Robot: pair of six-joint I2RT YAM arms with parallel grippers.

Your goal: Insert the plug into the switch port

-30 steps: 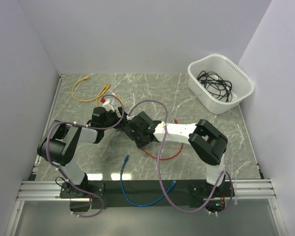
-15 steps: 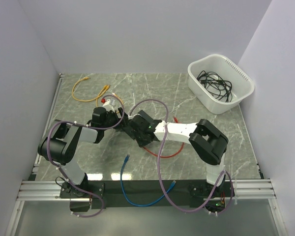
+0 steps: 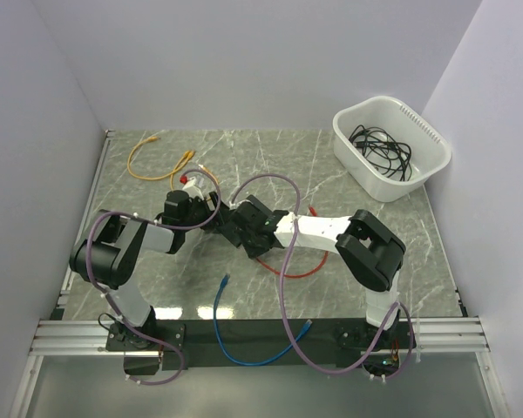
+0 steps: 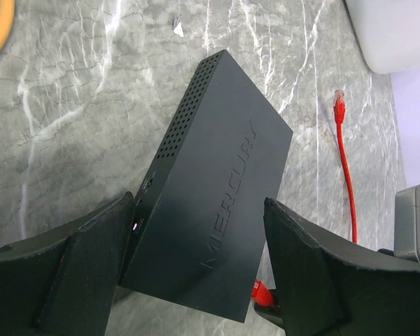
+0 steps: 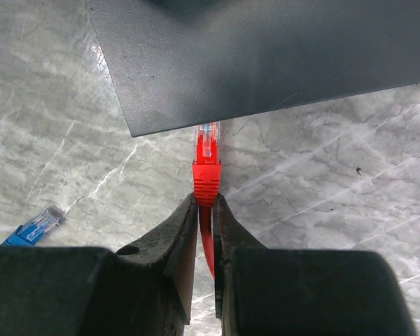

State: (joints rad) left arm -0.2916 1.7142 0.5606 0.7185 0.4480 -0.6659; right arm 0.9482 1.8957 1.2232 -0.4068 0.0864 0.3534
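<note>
1. One red plug (image 5: 206, 168) with a clear tip points straight at the switch (image 5: 266, 56). The tip meets the matte-black edge of the box close to one corner. Whether it sits inside a port cannot be told from the right wrist view.
2. The right jaws are pressed nearly together and pinch the plug by the back of its red boot. The red cable (image 5: 206, 241) runs back between the two fingers (image 5: 171, 245).
3. The switch lies on the grey marbled surface (image 4: 70, 105), a little left of the middle in the top view and mostly hidden under both wrists. In the left wrist view its top bears raised MERCURY lettering, and one long side is perforated with small vent holes.
4. The left jaws are spread wide around the near end of the switch, with one finger (image 4: 70, 273) against each long side, so the box fills the gap between them.
5. In that same view a spot of red shows at the near right corner of the switch, just beside the right-hand finger.
6. The red cable's far connector (image 4: 339, 105) lies loose on the surface beyond the switch, apart from it.
7. A blue connector (image 5: 35, 227) rests on the surface near the right jaws.
8. A yellow cable (image 3: 152, 157) curls at the far left of the surface.
9. A white tub (image 3: 423, 165) stands in the far right corner and holds a tangle of black cables (image 3: 379, 148).
</note>
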